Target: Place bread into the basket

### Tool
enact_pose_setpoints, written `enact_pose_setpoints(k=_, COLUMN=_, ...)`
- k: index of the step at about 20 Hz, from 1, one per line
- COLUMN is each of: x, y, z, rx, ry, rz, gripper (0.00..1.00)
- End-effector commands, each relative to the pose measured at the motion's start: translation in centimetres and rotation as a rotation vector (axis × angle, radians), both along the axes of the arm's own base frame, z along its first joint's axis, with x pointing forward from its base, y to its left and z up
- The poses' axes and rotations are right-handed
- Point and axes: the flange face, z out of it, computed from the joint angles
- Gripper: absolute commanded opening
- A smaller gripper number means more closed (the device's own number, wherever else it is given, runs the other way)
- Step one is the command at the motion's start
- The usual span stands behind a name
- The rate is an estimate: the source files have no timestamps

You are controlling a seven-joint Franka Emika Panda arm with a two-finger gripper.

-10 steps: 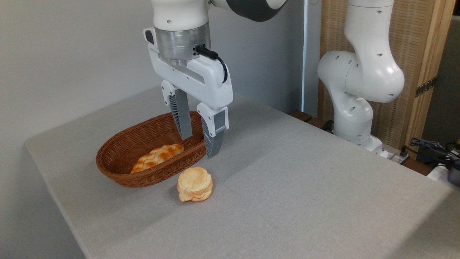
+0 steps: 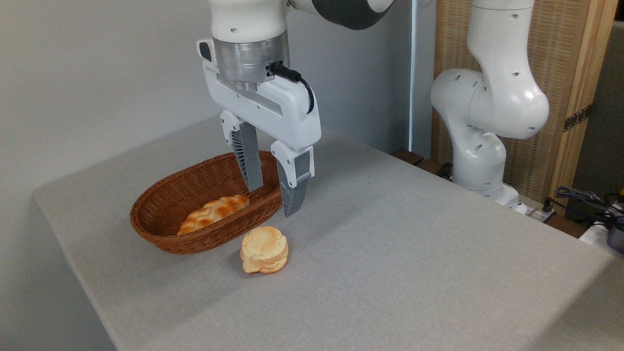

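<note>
Change: the gripper (image 2: pixel 272 201) has shifted a little to the right since half a second ago; the bread, basket and loaf lie where they did.
Jaws: spread apart with a clear gap between the two grey fingers, holding nothing; tips point down, hanging above the basket's right rim and clear of the bench.
Bread: one round lobed bun (image 2: pixel 264 249) on the bench, outside the basket, just beside its front right wall, below and slightly left of the fingertips.
Basket: one oval wicker basket (image 2: pixel 158 222) near the bench's left part, its left end close to the left edge.
Loaf: one long braided loaf (image 2: pixel 213 213) lying inside the basket along its front wall.
Open room: the bench (image 2: pixel 414 253) is bare to the right of the bun and towards the front; the basket's back half holds nothing.
Edges: the bench's far edge runs behind the basket; the arm's base (image 2: pixel 480 161) stands beyond the right rear edge.
</note>
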Motion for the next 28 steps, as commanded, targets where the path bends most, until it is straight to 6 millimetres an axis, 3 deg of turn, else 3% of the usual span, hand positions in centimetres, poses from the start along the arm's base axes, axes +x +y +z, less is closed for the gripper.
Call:
enact_pose_setpoints(k=1, x=0.0, y=0.4, z=0.6, rx=-0.02, ry=-0.007, rz=-0.014, gripper=1.0)
enact_pose_setpoints(k=22, x=0.1, y=0.5, z=0.3, rx=-0.019, ry=-0.002, rz=-0.023, gripper=1.0)
enact_pose_setpoints(k=28, x=0.3, y=0.6, z=-2.1, rx=-0.022, ry=0.027, rz=-0.026, gripper=1.0)
